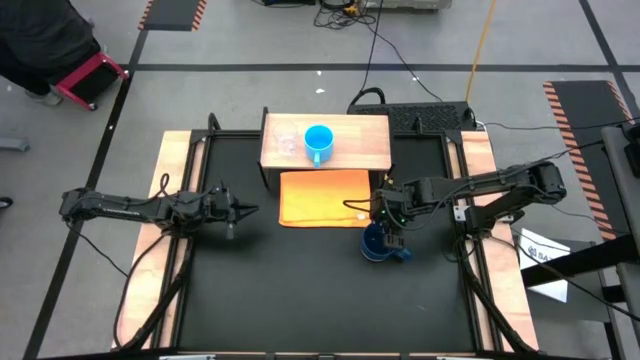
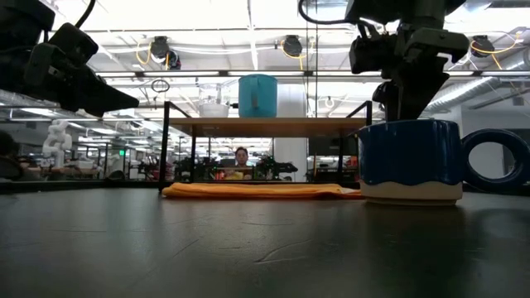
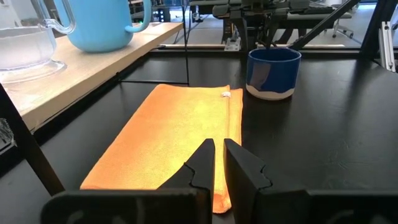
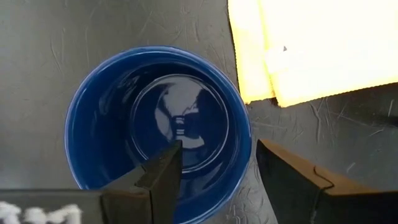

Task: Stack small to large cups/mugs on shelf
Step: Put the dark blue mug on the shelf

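Note:
The dark-blue mug (image 1: 376, 246) stands upright on its base on the black table, beside the orange cloth's (image 1: 325, 198) near right corner. Its handle (image 2: 495, 161) points toward the table's right. My right gripper (image 4: 217, 149) is open just above the mug, pointing down. One finger (image 4: 163, 177) is over the inside and the other (image 4: 295, 180) is outside the rim. The light-blue mug (image 1: 318, 141) and the clear glass cup (image 1: 287, 141) stand on the wooden shelf (image 1: 365, 145). My left gripper (image 1: 246, 209) is shut and empty, hovering left of the cloth.
The shelf's black frame legs (image 2: 166, 145) stand at the cloth's far edge. Wooden side rails (image 1: 178, 170) run along the table's left and right. The black table surface (image 1: 300, 290) is bare toward the near edge.

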